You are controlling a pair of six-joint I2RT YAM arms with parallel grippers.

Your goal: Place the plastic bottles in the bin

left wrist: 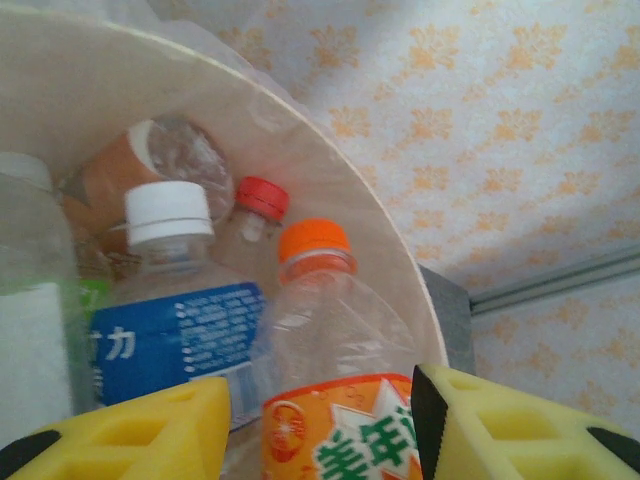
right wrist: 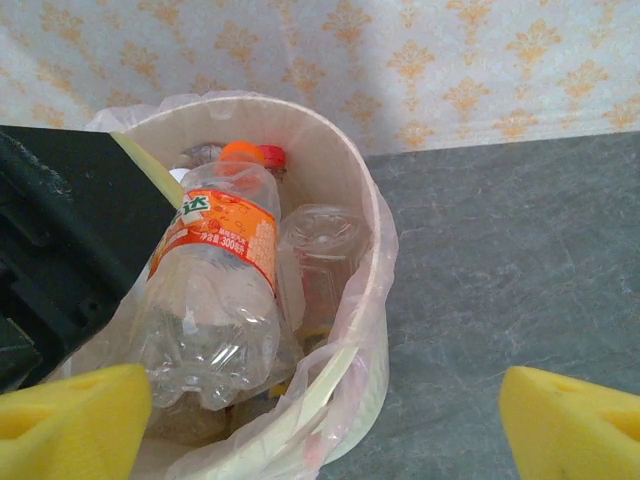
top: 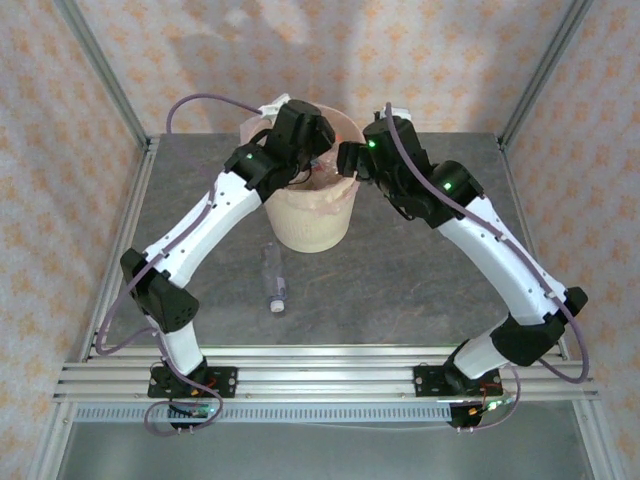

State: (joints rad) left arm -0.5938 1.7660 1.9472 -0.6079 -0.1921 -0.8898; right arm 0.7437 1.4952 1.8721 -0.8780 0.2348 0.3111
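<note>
Hovering over large round cream bin (top: 310, 228) with pinkish bag liner (right wrist: 385, 250), left tool (left wrist: 320, 410) has clear plastic bottle with orange cap and orange label (left wrist: 335, 330) between its yellow pads (left wrist: 150, 430); clamped or loose, cannot tell. Just beyond it, inside bin: clear bottle with blue label and white cap (left wrist: 170, 290), red-capped clear bottle (left wrist: 262, 205). Right tool (right wrist: 322, 405) spread wide, nothing between fingers, bin below and ahead. One clear white-capped bottle (top: 273, 280) lies on grey desk (top: 420, 270), well behind both tools.
</note>
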